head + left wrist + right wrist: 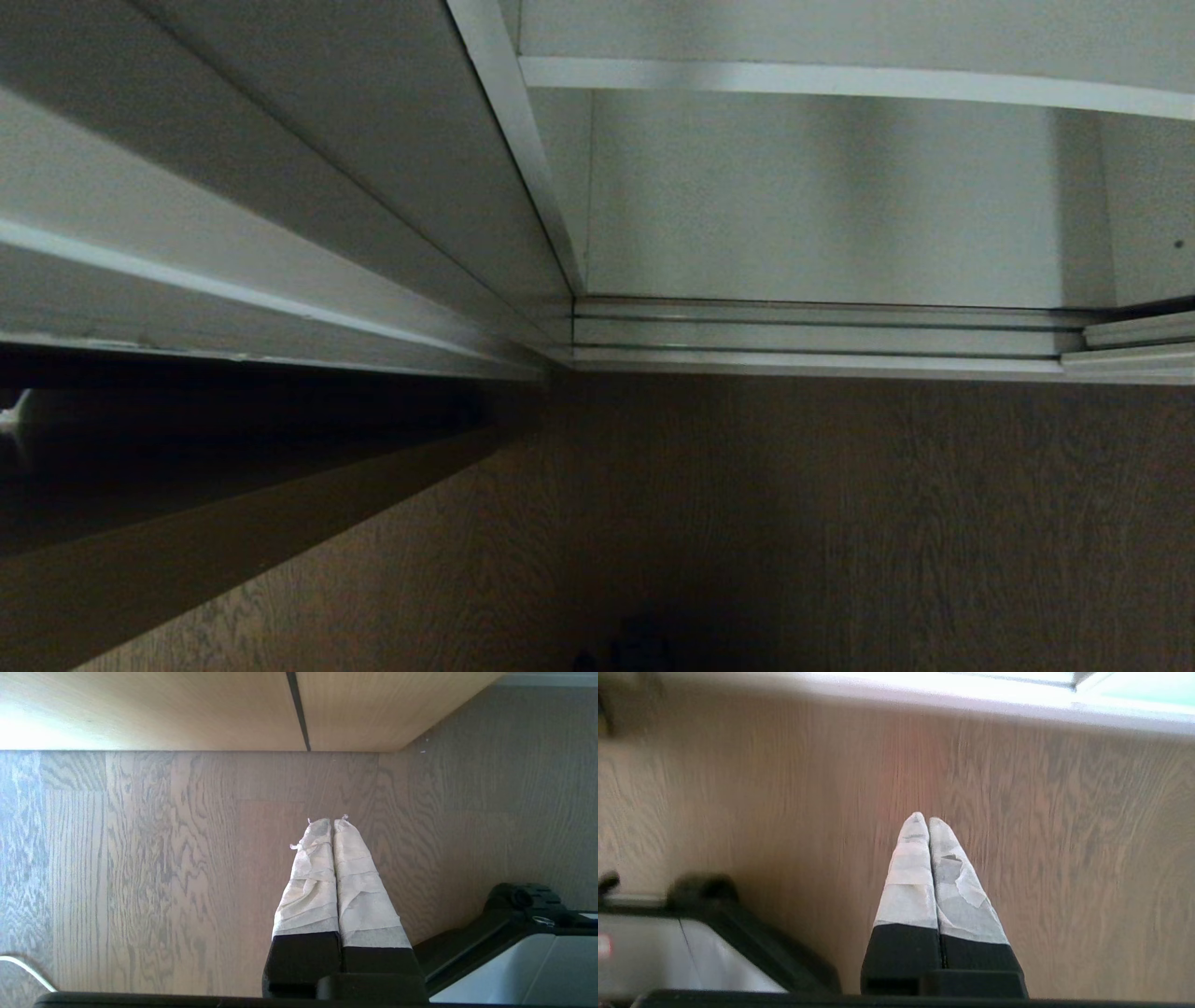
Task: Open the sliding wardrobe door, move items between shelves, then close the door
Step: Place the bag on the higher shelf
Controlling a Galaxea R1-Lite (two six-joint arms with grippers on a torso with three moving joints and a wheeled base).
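1. wardrobe (822, 205) interior open to head view, white inside, low compartment looks bare; no black item seen in any view.
2. one white shelf (840, 82) front edge runs across near top of head view, above the bare compartment.
3. sliding track (822, 336) with silver rails lies along the wardrobe's bottom edge, at the floor line.
4. sliding wardrobe door: only a pale framed corner (1134, 345) sits on the track at far right of head view; a pale aqua strip (1139, 683) shows at the edge of the right wrist view, blurred, can't confirm it's the door.
5. large pale panel (280, 187) slants along the left of head view, meets the track at the corner.
6. wood-grain floor (840, 513) in front of the wardrobe, dark shadow at left.
7. right gripper (928, 820) points down over the floor, jaws pressed together, holding nothing; tape-wrapped fingers (908, 882).
8. left gripper (332, 822) parked over the floor, jaws closed, empty; light wood panel with dark groove (299, 714) ahead of it.
9. robot base (523, 952) visible beside each gripper in the wrist views.
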